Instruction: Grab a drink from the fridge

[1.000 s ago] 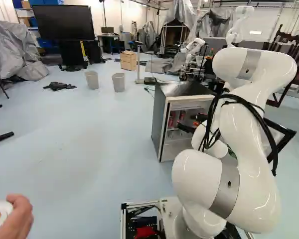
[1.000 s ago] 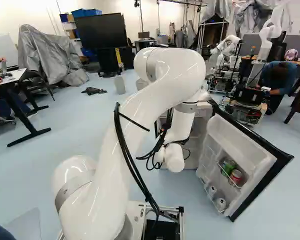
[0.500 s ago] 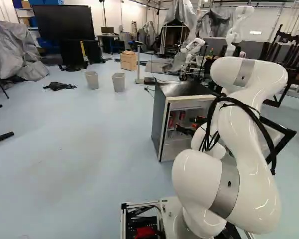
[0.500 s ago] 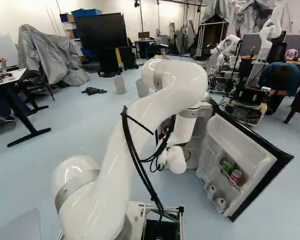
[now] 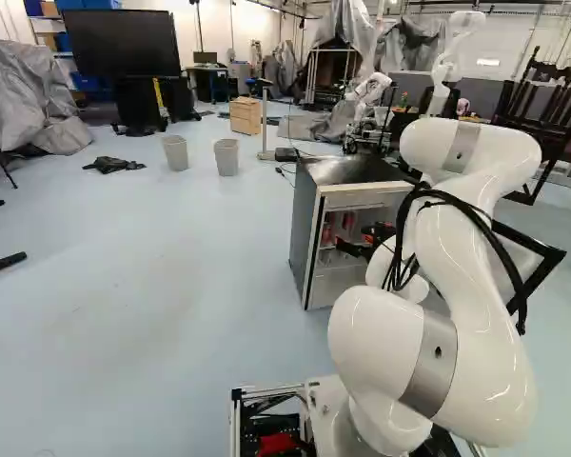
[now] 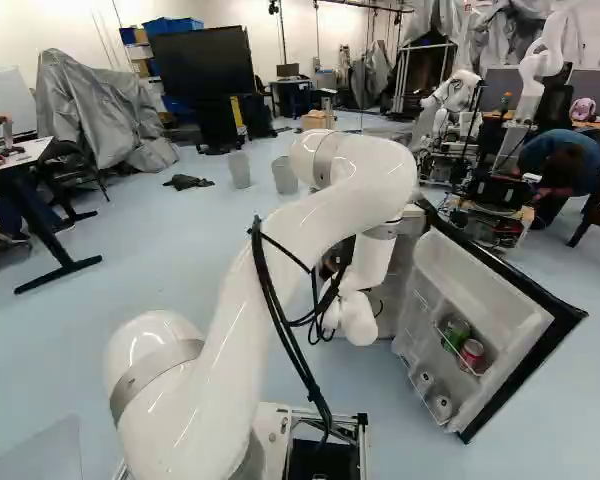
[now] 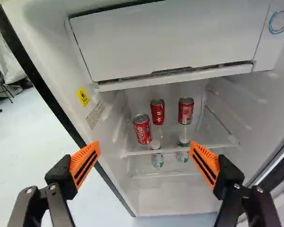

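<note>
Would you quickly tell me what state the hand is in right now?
The hand is open, holding nothing; its two fingers stand wide apart.

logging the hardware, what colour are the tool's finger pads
Orange pads, seen best in the wrist view.

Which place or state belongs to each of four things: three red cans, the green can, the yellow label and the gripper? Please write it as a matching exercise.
1. Three red cans
2. Green can
3. Yellow label
4. Gripper

A. On the inner side wall of the fridge
B. Open, gripping nothing
C. Standing inside, ahead of the gripper
D. In the opened door

Pairs: 1-C; 2-D; 3-A; 4-B
</note>
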